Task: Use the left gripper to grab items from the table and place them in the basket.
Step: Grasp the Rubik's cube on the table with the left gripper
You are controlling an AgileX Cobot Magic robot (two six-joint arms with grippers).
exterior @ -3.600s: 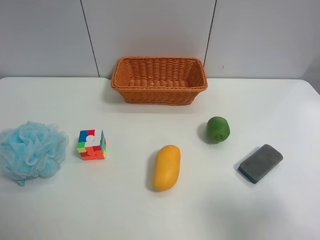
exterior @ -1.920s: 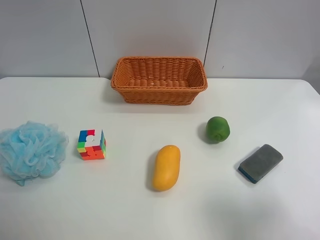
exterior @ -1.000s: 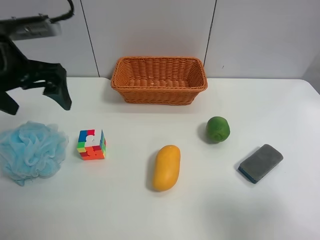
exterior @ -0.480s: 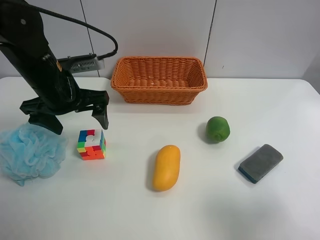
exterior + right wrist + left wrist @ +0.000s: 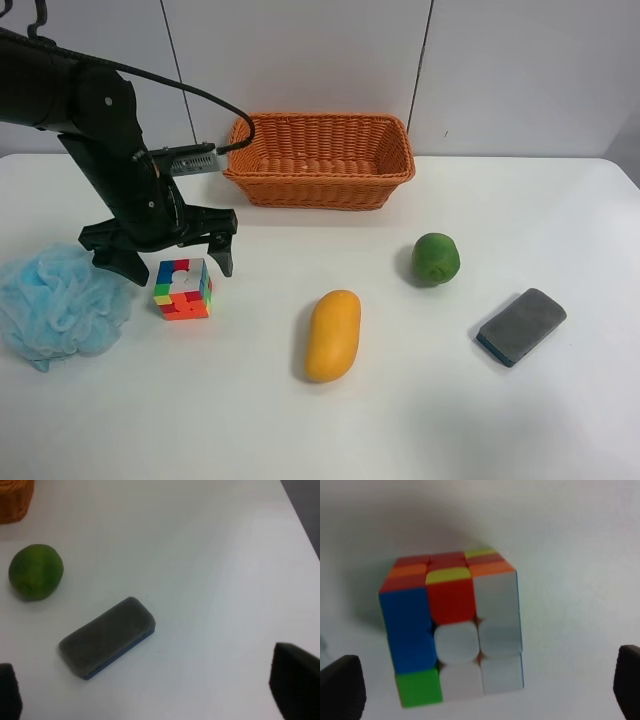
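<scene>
My left gripper [image 5: 172,262] is open and hangs just above the multicoloured puzzle cube [image 5: 183,290], one finger on each side of it. In the left wrist view the cube [image 5: 452,630] sits between the two dark fingertips [image 5: 340,687], untouched. The light-blue bath pouf [image 5: 62,300] lies left of the cube. The yellow-orange mango [image 5: 333,335], green fruit [image 5: 436,258] and grey sponge [image 5: 521,326] lie on the white table [image 5: 300,430]. The wicker basket [image 5: 318,160] stands at the back. My right gripper [image 5: 150,687] is open above the sponge [image 5: 106,636] and green fruit [image 5: 36,572].
The left arm's black cable [image 5: 215,100] loops toward the basket's left end. A grey panelled wall rises behind the table. The table's edge and dark floor [image 5: 305,510] show in the right wrist view. A basket corner [image 5: 15,500] shows there too.
The left arm entered from the exterior view's left and came down and rightward until its open gripper is over the cube. No item has moved.
</scene>
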